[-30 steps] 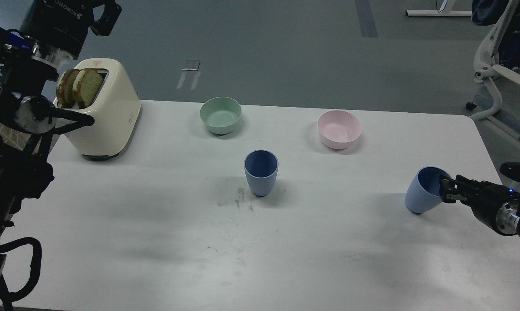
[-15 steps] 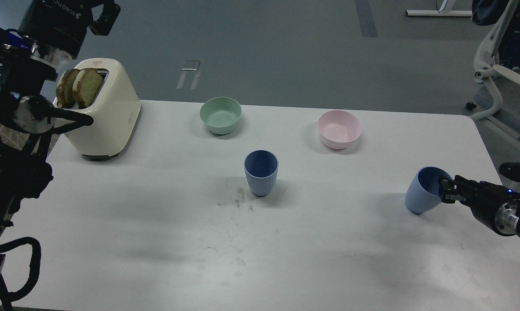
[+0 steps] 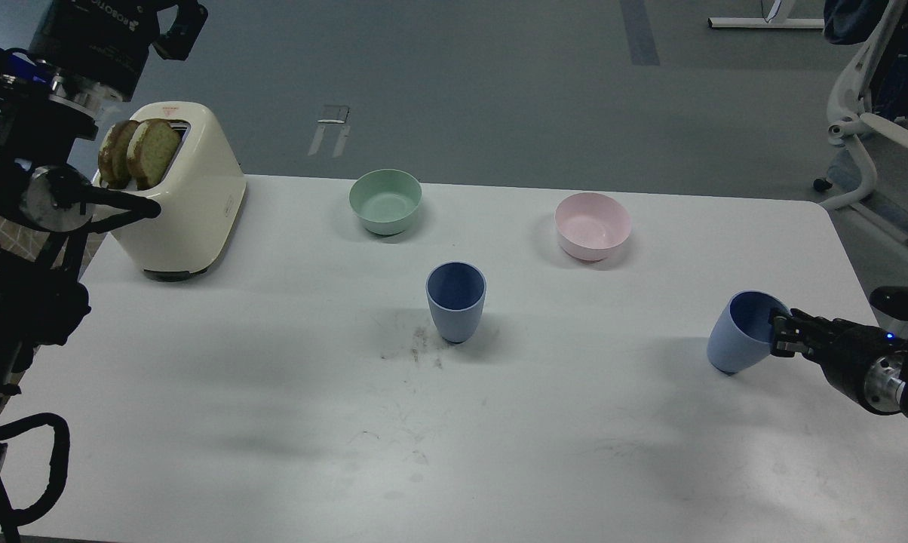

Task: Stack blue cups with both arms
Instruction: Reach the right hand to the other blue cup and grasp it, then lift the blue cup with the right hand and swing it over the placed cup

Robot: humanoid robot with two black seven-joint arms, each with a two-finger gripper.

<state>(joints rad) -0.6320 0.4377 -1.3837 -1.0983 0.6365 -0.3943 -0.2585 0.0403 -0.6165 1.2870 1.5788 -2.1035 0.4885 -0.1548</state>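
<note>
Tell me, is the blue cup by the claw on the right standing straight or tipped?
Tipped. The right blue cup leans left, its mouth facing the right claw, which pinches its rim.

You've got wide bare surface across the whole near half. Dead centre stands one blue cup, upright, open room on every side. Behind it the green bowl and pink bowl sit well apart, a clear lane between them. The toaster blocks the far left corner. At the right, the tilted cup and right tool crowd that edge.
</note>
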